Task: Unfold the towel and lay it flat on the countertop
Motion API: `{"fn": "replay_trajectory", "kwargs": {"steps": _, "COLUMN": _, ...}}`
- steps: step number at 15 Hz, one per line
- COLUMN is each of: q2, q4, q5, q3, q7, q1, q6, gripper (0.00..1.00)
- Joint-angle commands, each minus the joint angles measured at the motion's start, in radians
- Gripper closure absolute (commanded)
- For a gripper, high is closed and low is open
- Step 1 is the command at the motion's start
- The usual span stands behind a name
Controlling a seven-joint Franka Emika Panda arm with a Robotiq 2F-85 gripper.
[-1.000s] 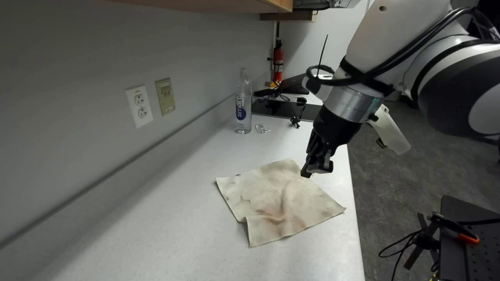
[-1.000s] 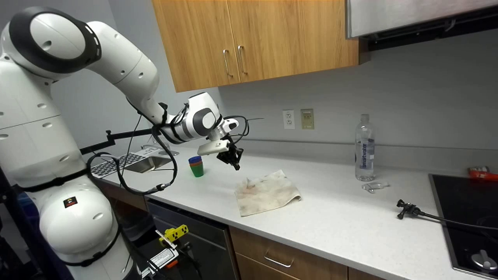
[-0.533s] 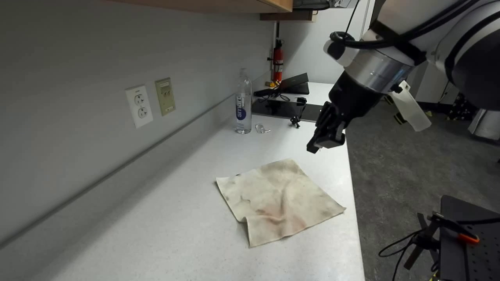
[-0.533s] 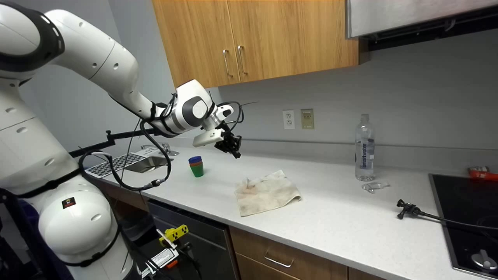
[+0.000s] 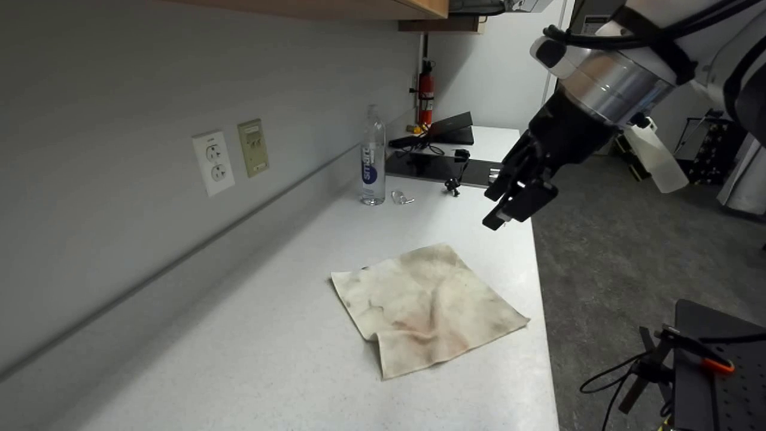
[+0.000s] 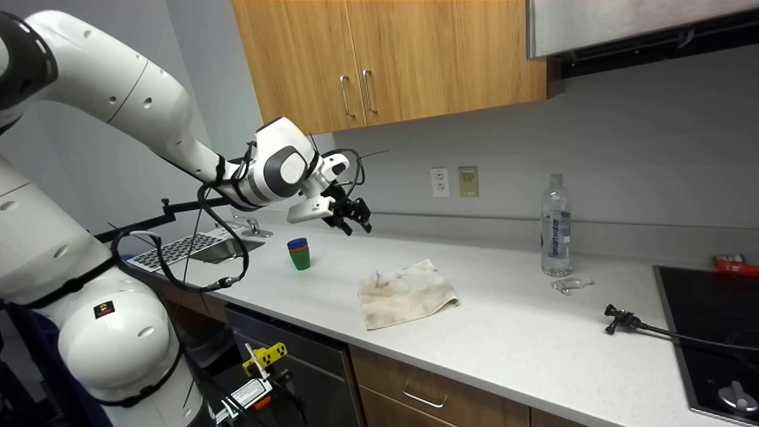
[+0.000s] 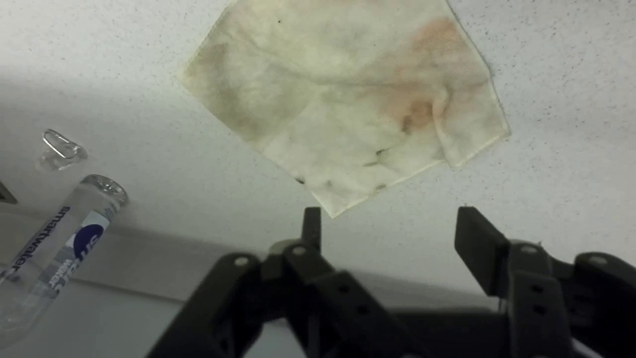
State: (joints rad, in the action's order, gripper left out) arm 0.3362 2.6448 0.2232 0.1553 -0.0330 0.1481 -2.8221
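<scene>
The towel (image 5: 419, 311) lies on the table (image 5: 269, 359), spread into a rough four-cornered shape. It is off-white, marked with grey-brown smudges, a reddish patch and small dark specks. A soft ridge runs through it, a short fold puckers one side, and in an exterior view part of its edge bows up in a shallow wave.

One corner comes near the table's front edge, past which grey floor (image 5: 598, 287) shows; on the opposite side a wider band of speckled white surface lies between towel and wall (image 5: 119, 120). The gripper (image 7: 392, 233) hangs above the table, well apart from the towel, its fingers spread wide.

Between the towel and the sink (image 6: 219, 252) stands a stack of cups (image 6: 300, 256), blue, red and green. The other way along the table, a Smartwater bottle (image 6: 556, 234) stands upright, a small clear plastic piece (image 6: 570, 286) just beside it. Farther on, a black mount (image 6: 622, 319) lies with its stalk reaching over the black cooktop (image 6: 705, 296). Wooden cabinets (image 6: 415, 59) and a range hood (image 6: 640, 26) hang overhead. A red fire extinguisher (image 5: 426, 99) shows at the far end in an exterior view.
</scene>
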Motion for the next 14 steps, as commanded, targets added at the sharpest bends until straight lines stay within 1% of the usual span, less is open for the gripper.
{"fn": "replay_trajectory", "kwargs": {"steps": 1, "q2": 0.113, "q4": 0.113, "q5": -0.064, "q3": -0.019, "q7": 0.017, "q1": 0.013, "q6": -0.101, "gripper": 0.01}}
{"fn": "replay_trajectory", "kwargs": {"steps": 4, "q2": 0.138, "q4": 0.155, "q5": -0.071, "q3": -0.014, "q7": 0.015, "q1": -0.002, "q6": -0.206, "gripper": 0.00}}
{"fn": "replay_trajectory", "kwargs": {"steps": 5, "q2": 0.097, "q4": 0.100, "q5": -0.074, "q3": -0.008, "q7": 0.015, "q1": -0.007, "q6": -0.210, "gripper": 0.00}}
{"fn": "replay_trajectory", "kwargs": {"steps": 6, "q2": 0.083, "q4": 0.108, "q5": -0.074, "q3": 0.000, "q7": 0.018, "q1": -0.006, "q6": -0.179, "gripper": 0.00}}
{"fn": "replay_trajectory", "kwargs": {"steps": 8, "q2": 0.085, "q4": 0.101, "q5": -0.077, "q3": -0.001, "q7": 0.018, "q1": -0.006, "q6": -0.195, "gripper": 0.00}}
{"fn": "replay_trajectory", "kwargs": {"steps": 14, "q2": 0.085, "q4": 0.097, "q5": -0.077, "q3": -0.001, "q7": 0.018, "q1": -0.006, "q6": -0.196, "gripper": 0.00}}
